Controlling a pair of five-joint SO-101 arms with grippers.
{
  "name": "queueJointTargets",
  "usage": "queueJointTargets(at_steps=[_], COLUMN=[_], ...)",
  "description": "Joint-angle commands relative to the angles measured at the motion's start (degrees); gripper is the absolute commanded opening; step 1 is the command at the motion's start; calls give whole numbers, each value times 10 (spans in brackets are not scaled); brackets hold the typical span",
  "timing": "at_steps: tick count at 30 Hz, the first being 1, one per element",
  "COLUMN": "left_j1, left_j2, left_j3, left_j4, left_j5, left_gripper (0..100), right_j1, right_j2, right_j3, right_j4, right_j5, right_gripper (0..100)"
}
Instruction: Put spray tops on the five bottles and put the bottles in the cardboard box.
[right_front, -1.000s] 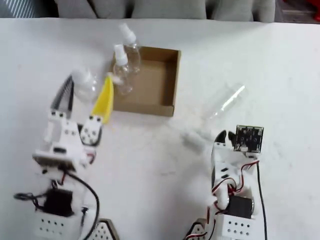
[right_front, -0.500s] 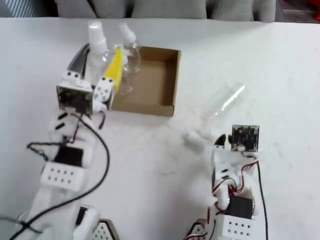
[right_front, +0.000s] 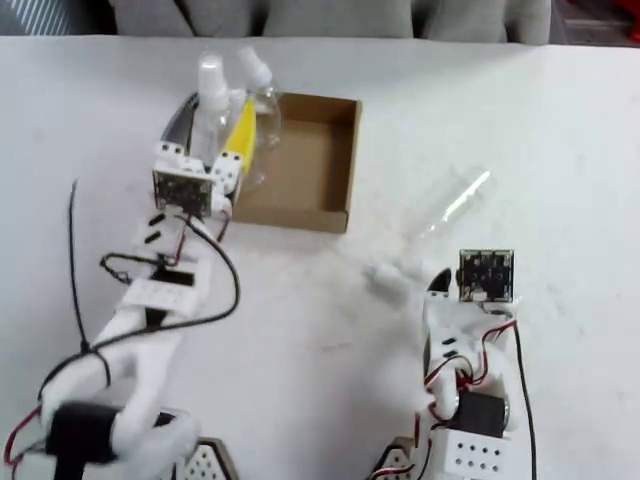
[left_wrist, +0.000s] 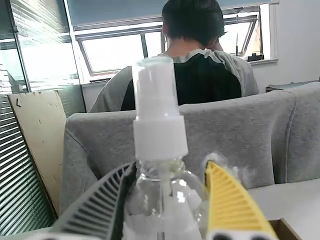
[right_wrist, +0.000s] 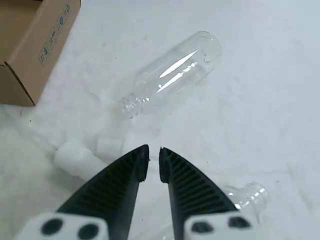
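Capped bottle (right_front: 210, 85) upright at the 10 o'clock corner of the cardboard box (right_front: 352, 150), pinched at its body by the left tool (left_wrist: 167, 170). Second capped bottle (right_front: 262, 100) just at its 3 o'clock, inside the box. Bare bottle (right_wrist: 170, 75) lies on the desk (right_front: 300, 330), 12 o'clock of the right tool (right_wrist: 152, 162). That tool is pressed nearly together and empty, with a loose spray top (right_wrist: 75, 157) at its 9 o'clock.
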Motion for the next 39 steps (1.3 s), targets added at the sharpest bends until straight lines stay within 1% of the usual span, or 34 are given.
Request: queueJointTargets(at_steps=[1, 5, 8, 12, 24, 32, 39], left_j1=[-7, -7, -5, -7, -7, -7, -4], left_j2=[71, 153, 204, 244, 350, 358, 358], left_j3=[-5, -9, -10, -11, -81, -79, -50], left_j4=[-91, -166, -222, -255, -259, -257, -256], left_j5=[15, 57, 60, 60, 60, 60, 60], left_gripper=[20, 20, 20, 20, 20, 20, 20], right_j1=[3, 3, 3, 3, 3, 3, 3], right_j2=[1, 1, 1, 1, 1, 1, 1], right_j3=[5, 5, 5, 5, 5, 5, 5], right_j4=[0, 0, 0, 0, 1, 1, 0], right_j5=[6, 6, 6, 6, 6, 6, 6], right_gripper=[17, 17, 17, 17, 17, 17, 17])
